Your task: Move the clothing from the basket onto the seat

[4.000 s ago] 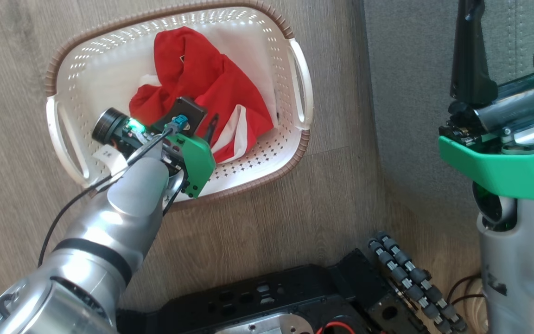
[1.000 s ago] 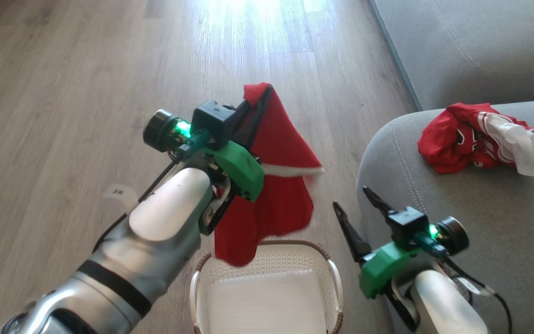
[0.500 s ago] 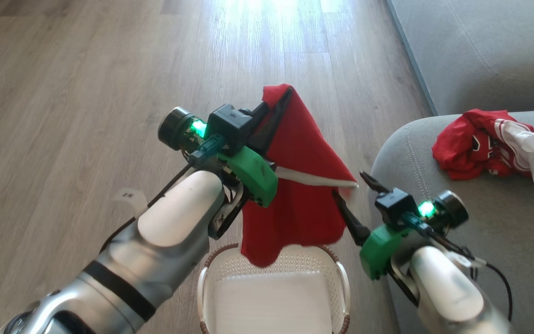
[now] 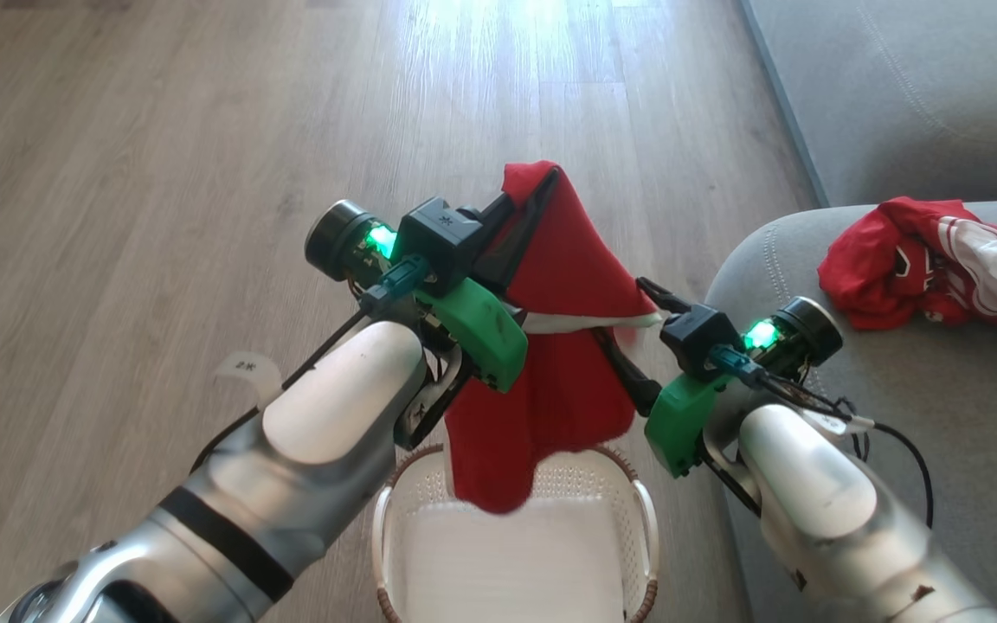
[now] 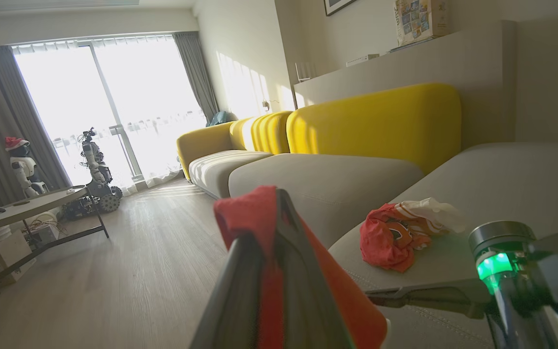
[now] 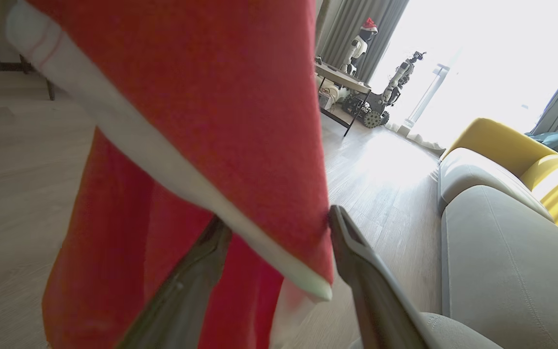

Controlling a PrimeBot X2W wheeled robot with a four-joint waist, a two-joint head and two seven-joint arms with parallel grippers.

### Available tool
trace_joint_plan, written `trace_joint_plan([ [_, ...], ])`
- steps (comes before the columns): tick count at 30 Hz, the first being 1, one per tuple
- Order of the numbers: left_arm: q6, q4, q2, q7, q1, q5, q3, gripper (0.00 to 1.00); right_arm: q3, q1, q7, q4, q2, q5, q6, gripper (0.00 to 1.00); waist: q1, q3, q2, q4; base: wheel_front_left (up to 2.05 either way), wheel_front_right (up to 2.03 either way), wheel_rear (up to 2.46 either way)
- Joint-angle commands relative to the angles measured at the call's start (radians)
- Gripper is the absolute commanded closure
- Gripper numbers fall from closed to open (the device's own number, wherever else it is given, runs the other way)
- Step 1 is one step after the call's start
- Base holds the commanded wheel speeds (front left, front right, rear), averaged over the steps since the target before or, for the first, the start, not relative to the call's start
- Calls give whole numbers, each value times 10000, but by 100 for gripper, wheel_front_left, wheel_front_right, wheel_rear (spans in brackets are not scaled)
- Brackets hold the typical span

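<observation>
A red garment with white trim [image 4: 568, 381] hangs from my left gripper [image 4: 542, 180], which is shut on its top fold above the cream basket [image 4: 642, 510]. In the left wrist view the red cloth [image 5: 245, 213] is pinched between the closed fingers. My right gripper [image 4: 621, 310] is open beside it. Its two fingers stand on either side of the garment's white-trimmed corner [image 6: 303, 283], jaws apart. The other red garment with a white sleeve [image 4: 923, 260] lies crumpled on the grey seat [image 4: 940, 389]. The part of the basket in view holds nothing.
Wooden floor [image 4: 161, 173] stretches to the left and ahead. A second grey cushion [image 4: 897, 78] lies beyond the seat. Yellow sofa backs [image 5: 376, 121] line the wall. Across the room stand a low table [image 5: 27, 206] and other robots [image 5: 92, 160] by the window.
The garment that lay in the basket now hangs from my left gripper. Over the last second my right gripper has swung left and up until its open fingers straddle the garment's trimmed corner.
</observation>
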Motion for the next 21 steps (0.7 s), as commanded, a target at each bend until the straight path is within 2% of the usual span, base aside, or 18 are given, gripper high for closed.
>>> trace_joint_plan([
  [1, -7, -224, 154, -94, -632, -36, 343, 100, 137, -527, -94, -146, 70, 58, -4, 0, 0, 38, 0, 40, 0, 0, 0],
  [6, -114, -94, 90, -180, -736, -66, 299, 100, 385, -891, -94, 675, 16, 189, -4, 0, 0, 148, 0, 215, 0, 0, 0],
  [11, -199, 27, 16, -273, -826, -93, 259, 100, 1079, -1232, -95, 1115, 33, 586, -4, 0, 0, 228, 0, 361, 0, 0, 0],
  [12, -214, 52, 4, -293, -837, -103, 256, 100, 1224, -1292, -95, 1170, 22, 681, -4, 31, 0, 241, 0, 386, 0, 0, 0],
  [13, -224, 81, -7, -310, -847, -111, 253, 100, 1328, -1353, -95, 1204, 13, 780, -4, 55, 0, 253, 0, 407, 0, 0, 0],
  [14, -231, 114, -17, -324, -856, -121, 252, 100, 1402, -1404, -95, 1227, 7, 881, -4, 67, 0, 262, 0, 427, 0, 0, 0],
  [16, -250, 239, -28, -346, -860, -164, 249, 100, 1563, -1502, -95, 1235, -18, 1145, -4, 100, 0, 290, 0, 457, 0, 0, 0],
  [21, -301, 549, 32, -357, -762, -305, 282, 100, 1658, -1568, -95, 1091, -67, 1551, -4, 100, 0, 312, 0, 356, 0, 0, 0],
])
